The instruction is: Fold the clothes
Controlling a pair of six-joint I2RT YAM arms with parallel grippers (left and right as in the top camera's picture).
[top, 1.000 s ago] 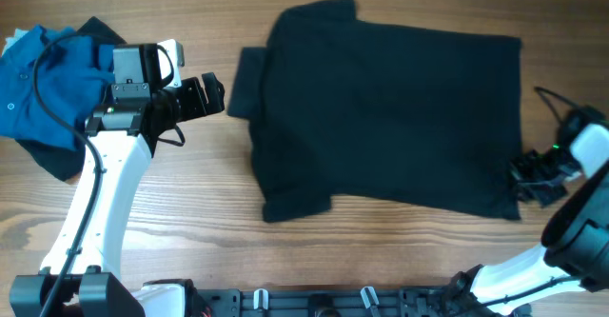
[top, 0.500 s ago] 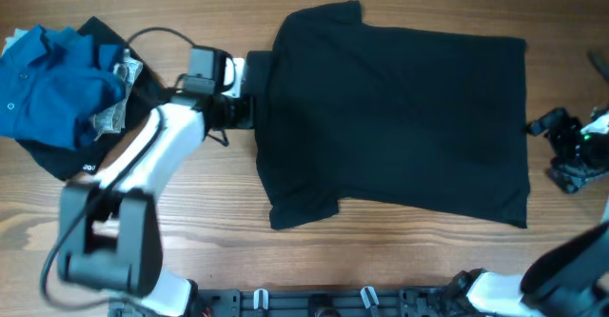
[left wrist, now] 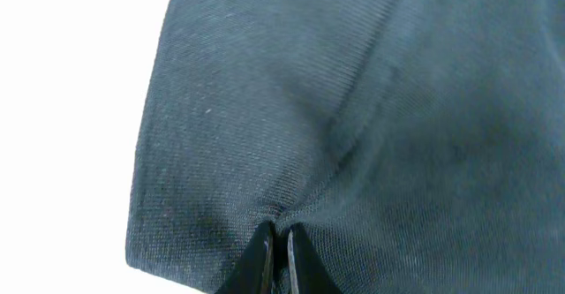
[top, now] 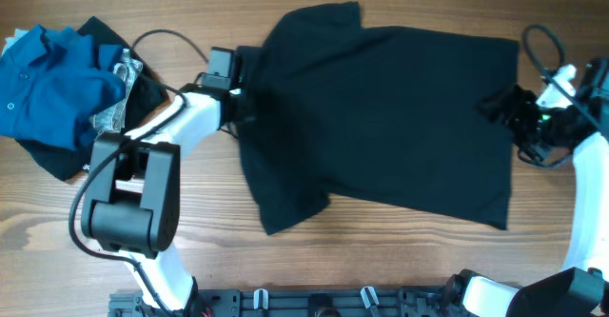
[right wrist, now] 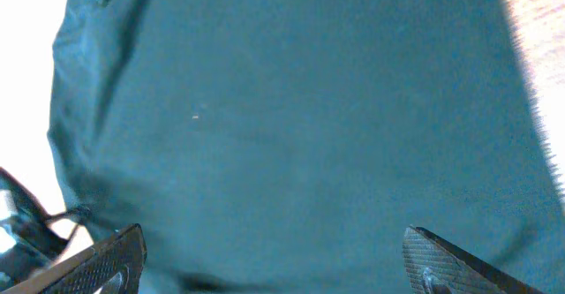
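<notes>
Pinching the black shirt's (top: pixel 381 117) left sleeve shut, the left gripper (left wrist: pixel 275 241) sits near a crumpled blue shirt (top: pixel 52 84), while the right gripper (right wrist: pixel 272 241) gapes wide over the right hem.

White arms (top: pixel 186 117), black cables (top: pixel 155 33), black left hand (left wrist: pixel 275 245)

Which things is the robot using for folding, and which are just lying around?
For the job: black shirt; left gripper, pinching one edge of it; right gripper, open over the opposite edge.

Just lying about: blue shirt; small patterned cloth beside it; dark cloth underneath.
</notes>
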